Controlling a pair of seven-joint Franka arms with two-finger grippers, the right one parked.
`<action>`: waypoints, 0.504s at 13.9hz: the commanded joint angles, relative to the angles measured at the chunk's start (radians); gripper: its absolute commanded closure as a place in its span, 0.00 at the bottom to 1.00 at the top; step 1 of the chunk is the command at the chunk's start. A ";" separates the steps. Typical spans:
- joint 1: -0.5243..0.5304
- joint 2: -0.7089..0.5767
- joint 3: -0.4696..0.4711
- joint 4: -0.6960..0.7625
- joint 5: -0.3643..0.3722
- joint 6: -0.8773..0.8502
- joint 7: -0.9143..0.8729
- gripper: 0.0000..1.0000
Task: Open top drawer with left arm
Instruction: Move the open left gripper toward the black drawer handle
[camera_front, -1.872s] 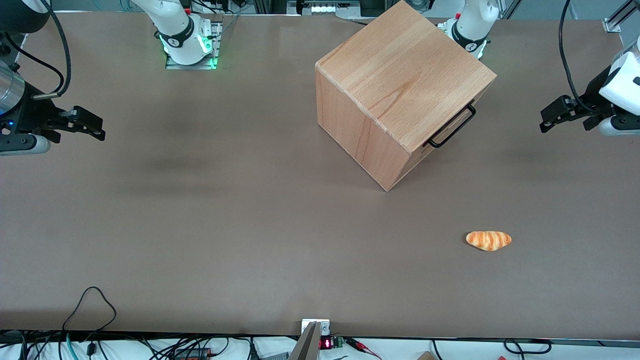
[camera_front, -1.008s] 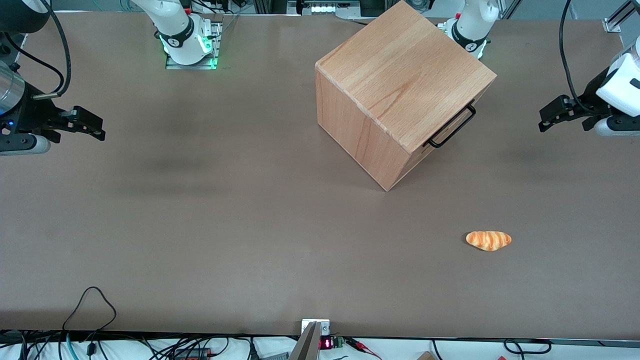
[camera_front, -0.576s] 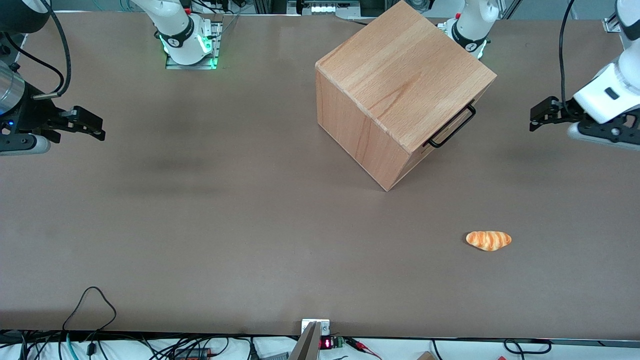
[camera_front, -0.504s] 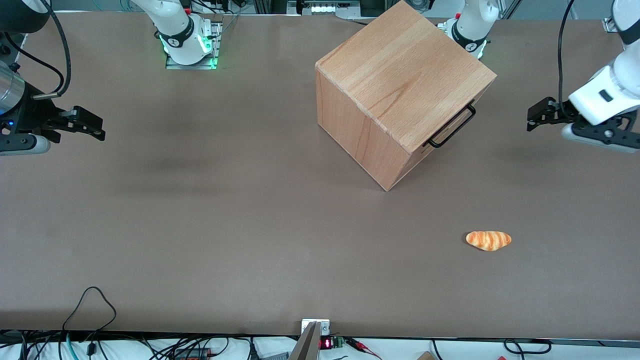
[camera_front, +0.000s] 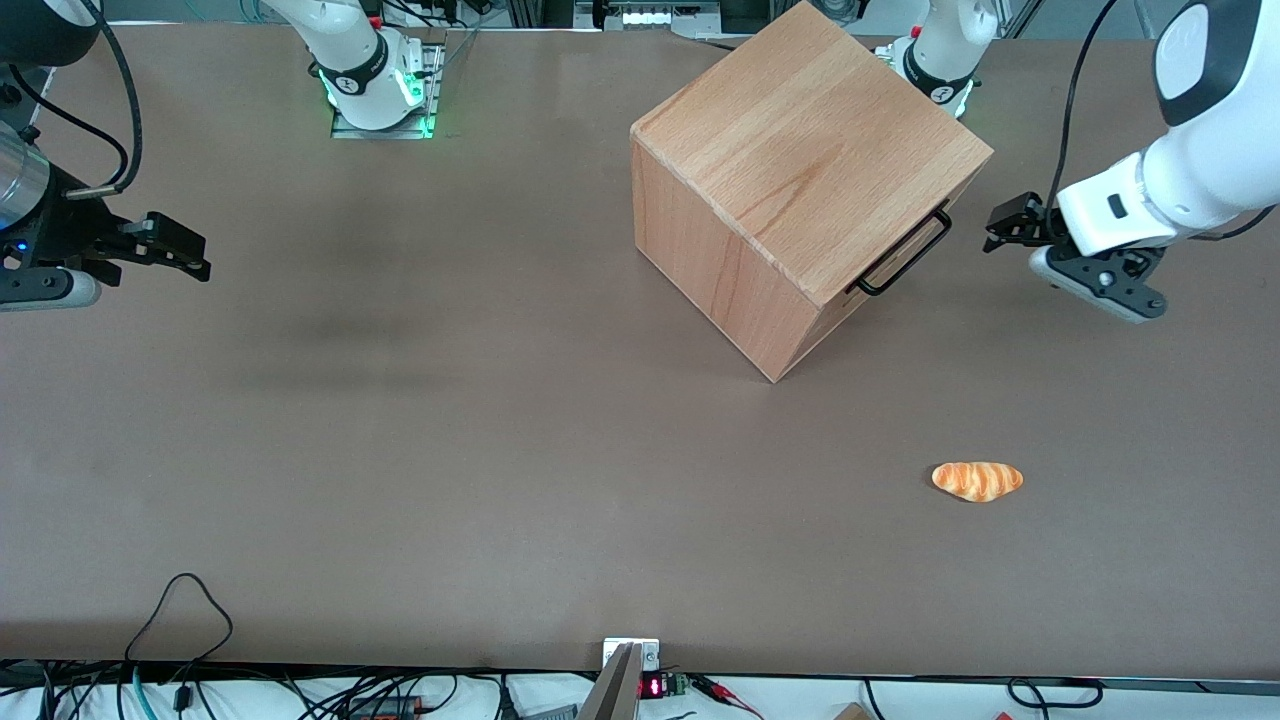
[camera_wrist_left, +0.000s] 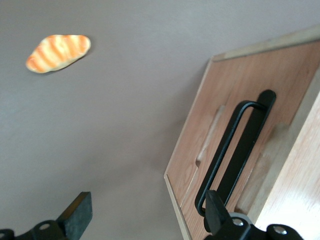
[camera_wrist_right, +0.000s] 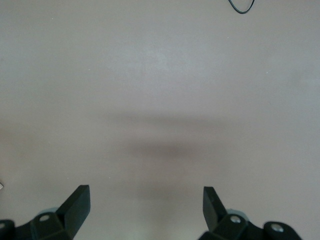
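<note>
Cabinet (camera_front: 790, 170): beech cube, standing on the brown table (camera_front: 400, 450) turned at an angle, its front facing toward the working arm's end of the table. Top drawer (camera_wrist_left: 240, 150) is shut, flush with the cabinet front; nothing of its inside shows, so contents cannot be told. Its black wire handle (camera_front: 903, 254) stands out from the front, seen in the front view at roughly 4 o'clock from the middle of the cabinet top.

Left arm (camera_front: 1195, 130): white, reaching in from the working arm's end. Gripper (camera_front: 1003, 228) hangs above the table in front of the drawer, at about 3 o'clock from the handle, near it but apart. In the wrist view the two black fingers (camera_wrist_left: 77, 215) are spread wide with bare table between them; one fingertip overlaps the handle's lower end in the picture, contact cannot be told. Claw holds nothing.

Other: a small orange striped bread roll (camera_front: 977, 480) lies on the table, well apart from the cabinet, nearer the front camera, at about 5 o'clock from the handle.
</note>
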 joint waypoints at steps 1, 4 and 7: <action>0.002 -0.001 -0.008 -0.031 -0.035 0.018 0.058 0.00; 0.002 0.000 -0.036 -0.078 -0.040 0.067 0.071 0.00; 0.002 0.012 -0.041 -0.108 -0.051 0.104 0.120 0.00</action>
